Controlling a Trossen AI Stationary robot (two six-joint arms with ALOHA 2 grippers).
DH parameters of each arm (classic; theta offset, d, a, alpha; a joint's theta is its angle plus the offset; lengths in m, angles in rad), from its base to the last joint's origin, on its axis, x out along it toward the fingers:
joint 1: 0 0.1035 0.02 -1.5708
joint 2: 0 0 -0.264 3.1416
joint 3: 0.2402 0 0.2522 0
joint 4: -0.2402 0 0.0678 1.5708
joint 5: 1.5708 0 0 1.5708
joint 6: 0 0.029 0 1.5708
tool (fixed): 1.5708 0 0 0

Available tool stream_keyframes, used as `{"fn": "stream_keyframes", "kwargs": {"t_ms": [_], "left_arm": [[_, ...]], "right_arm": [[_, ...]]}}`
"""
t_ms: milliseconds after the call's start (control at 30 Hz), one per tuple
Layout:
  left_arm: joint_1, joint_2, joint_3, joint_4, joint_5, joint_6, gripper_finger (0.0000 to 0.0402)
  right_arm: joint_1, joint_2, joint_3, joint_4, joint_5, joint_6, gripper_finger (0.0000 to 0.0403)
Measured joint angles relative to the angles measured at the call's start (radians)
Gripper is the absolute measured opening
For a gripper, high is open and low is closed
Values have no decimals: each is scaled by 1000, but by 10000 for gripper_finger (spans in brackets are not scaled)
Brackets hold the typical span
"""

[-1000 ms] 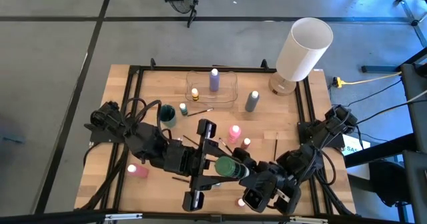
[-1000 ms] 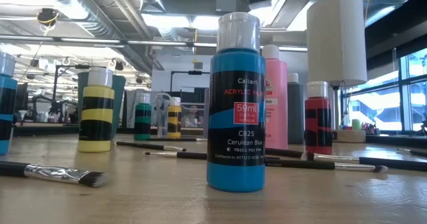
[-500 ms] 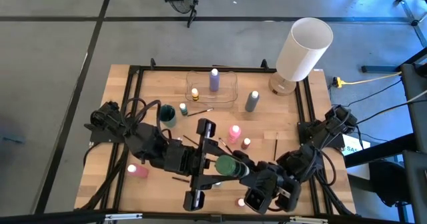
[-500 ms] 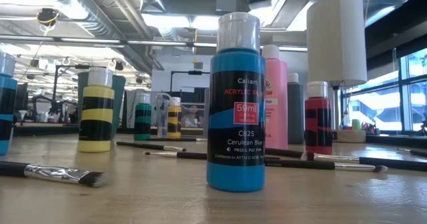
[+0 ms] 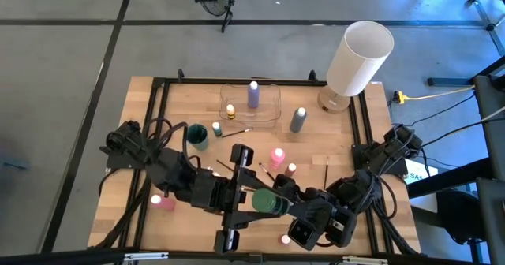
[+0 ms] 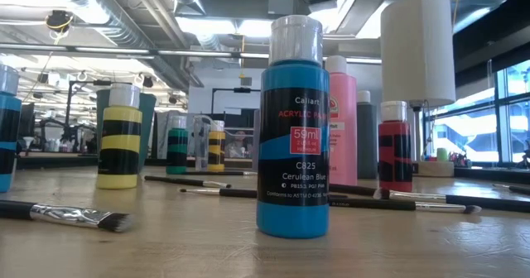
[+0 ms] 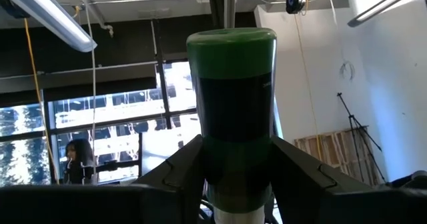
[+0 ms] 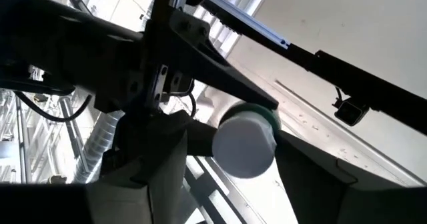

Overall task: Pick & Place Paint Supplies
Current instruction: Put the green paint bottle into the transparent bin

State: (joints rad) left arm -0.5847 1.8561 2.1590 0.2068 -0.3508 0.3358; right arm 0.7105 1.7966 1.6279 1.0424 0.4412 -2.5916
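Above the desk's near middle, the left claw (image 5: 251, 199) grips the green bottle (image 5: 265, 201); the right claw (image 5: 286, 199) has just loosened around its cap, and the handover isn't done yet

From overhead my arms cover part of the table's (image 5: 142, 123) near half. The green bottle's (image 7: 231, 117) base shows, but its label is too dark to read.
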Motion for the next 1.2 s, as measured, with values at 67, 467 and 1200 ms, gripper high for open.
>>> {"fn": "stream_keyframes", "kwargs": {"t_ms": [67, 467, 1200], "left_arm": [[-3, 0, 0, -1, 0, 5, 141], [-4, 0, -1, -5, -11, 11, 141], [-2, 0, -1, -7, -24, 45, 141]], "right_arm": [[0, 0, 0, 1, -1, 0, 217], [-3, 0, 0, -13, -26, 12, 182], [-4, 1, -1, -20, -98, 28, 178]]}}
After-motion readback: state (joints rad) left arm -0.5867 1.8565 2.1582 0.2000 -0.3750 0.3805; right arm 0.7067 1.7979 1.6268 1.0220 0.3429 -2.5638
